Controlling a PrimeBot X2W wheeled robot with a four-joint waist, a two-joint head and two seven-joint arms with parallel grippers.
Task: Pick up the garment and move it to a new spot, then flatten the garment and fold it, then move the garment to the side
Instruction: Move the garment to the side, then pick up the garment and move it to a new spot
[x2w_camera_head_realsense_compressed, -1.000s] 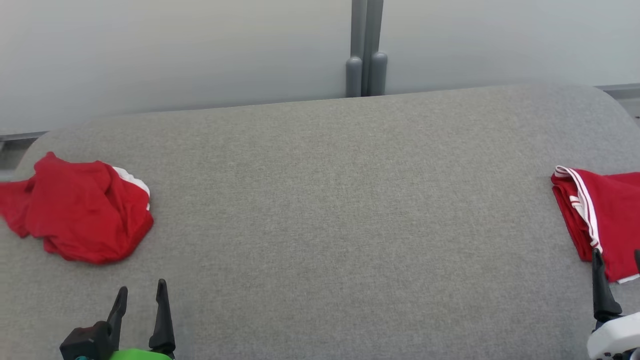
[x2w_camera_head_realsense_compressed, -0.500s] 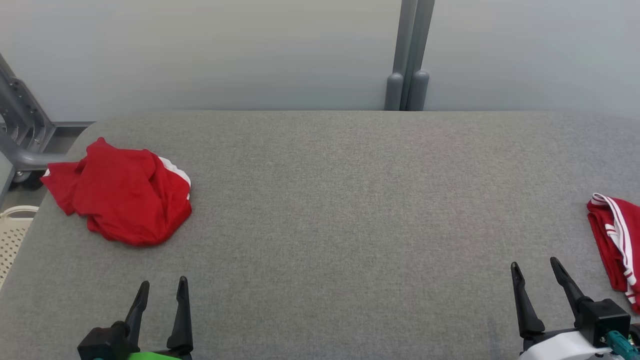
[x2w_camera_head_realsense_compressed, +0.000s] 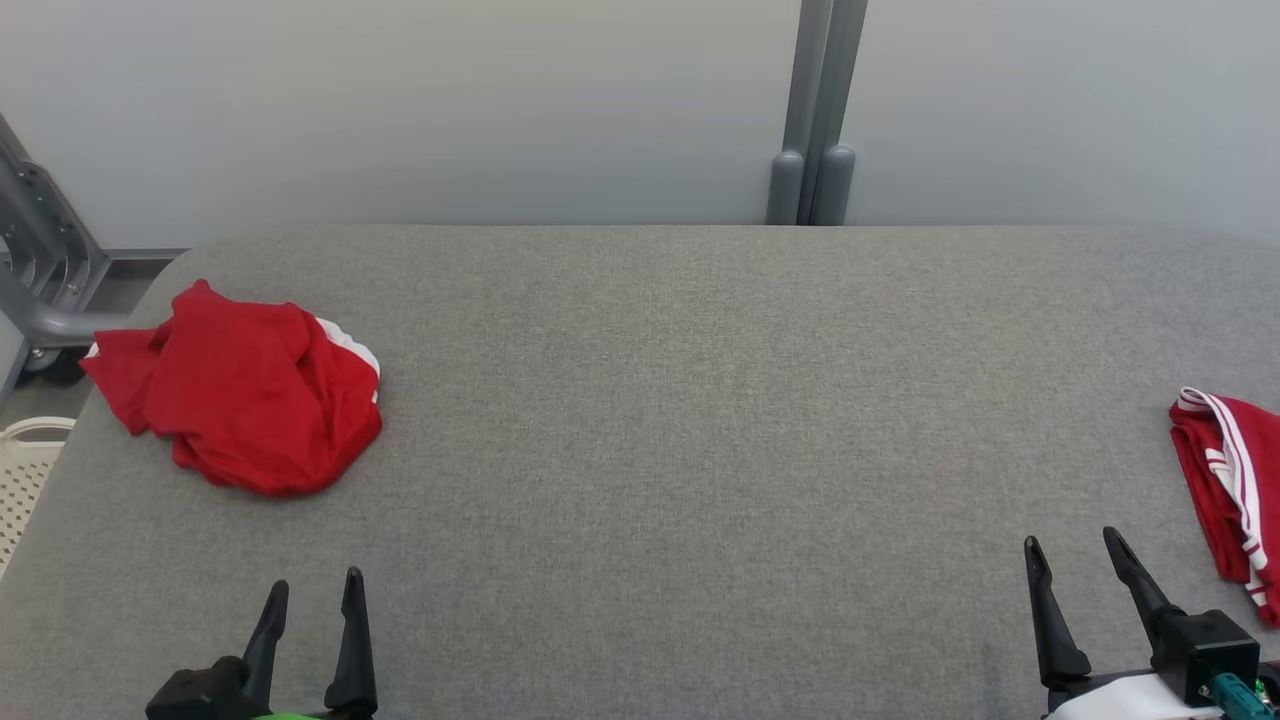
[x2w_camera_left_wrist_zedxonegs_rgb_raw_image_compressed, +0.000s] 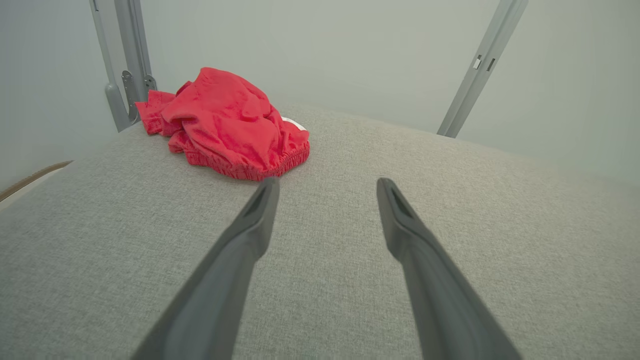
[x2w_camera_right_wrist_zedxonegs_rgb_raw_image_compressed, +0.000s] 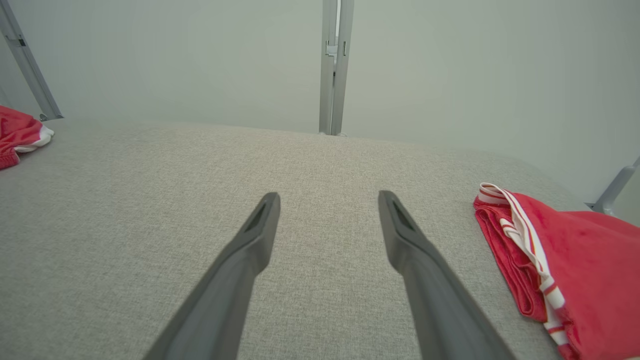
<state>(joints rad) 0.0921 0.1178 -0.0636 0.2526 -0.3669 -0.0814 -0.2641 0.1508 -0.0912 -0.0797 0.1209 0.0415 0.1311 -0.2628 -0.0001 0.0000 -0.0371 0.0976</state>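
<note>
Left gripper (x2w_camera_head_realsense_compressed: 316, 580) low at near left edge, two long dark tapered fingers (x2w_camera_left_wrist_zedxonegs_rgb_raw_image_compressed: 240, 250) parted a moderate gap, nothing between them, hovering over bare cloth. Right gripper (x2w_camera_head_realsense_compressed: 1070, 538) low at near right, same matte dark fingers, spread about as wide, also empty; black block and teal connector at its base on a white forearm. Both sit over the table (x2w_camera_head_realsense_compressed: 640, 450), a broad padded top in grey woven fabric, fine heathered weave, rounded far corners. Folded red garment (x2w_camera_head_realsense_compressed: 1225, 480) at the right edge, just beyond and to the right of the right gripper, not touching it: flat layered stack, soft fleecy-looking red knit, white stripes running along the edge, partly cut off by the frame. Crumpled red garment (x2w_camera_head_realsense_compressed: 240, 400) at the left side, further back than the left gripper and well apart from it: loose rumpled heap, gathered elastic hem facing the gripper in the left wrist view, a bit of white trim showing on its right side. Cream perforated basket (x2w_camera_head_realsense_compressed: 25, 470) off the table's left edge, below table level, only a corner visible, contents cannot be told. Grey metal frame (x2w_camera_head_realsense_compressed: 40, 270) with bolt holes behind the left corner. Grey double post (x2w_camera_head_realsense_compressed: 815, 110) at the far edge against a plain pale wall.
</note>
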